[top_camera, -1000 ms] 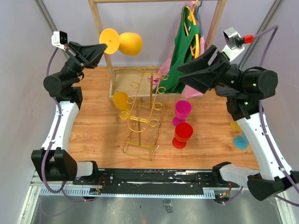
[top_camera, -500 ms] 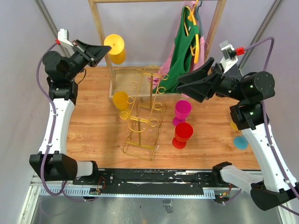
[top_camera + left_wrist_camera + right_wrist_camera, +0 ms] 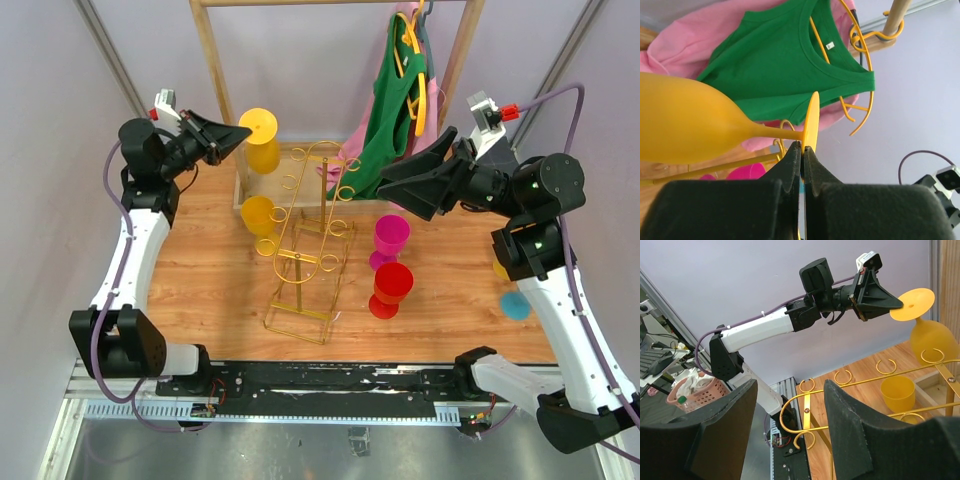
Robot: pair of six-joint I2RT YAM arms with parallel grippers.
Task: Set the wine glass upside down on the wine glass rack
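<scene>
Wood-grain bench with a wire rack, loose glasses and a clothes rail base on it.
The bench (image 3: 200,265) carries the gold wine glass rack (image 3: 305,262), which stands between the left gripper (image 3: 243,131) and the right gripper (image 3: 390,195) and nearer the arm bases than either. A yellow glass (image 3: 258,213) stands upright just beside the rack, under the left gripper. A magenta glass (image 3: 391,237) and a red glass (image 3: 392,285) stand close together beneath the right gripper. Well to that gripper's right, a teal item (image 3: 516,305) and a yellow item (image 3: 503,270) sit near the bench edge, partly hidden. The wooden clothes rail base (image 3: 239,188) sits at the far side.
</scene>
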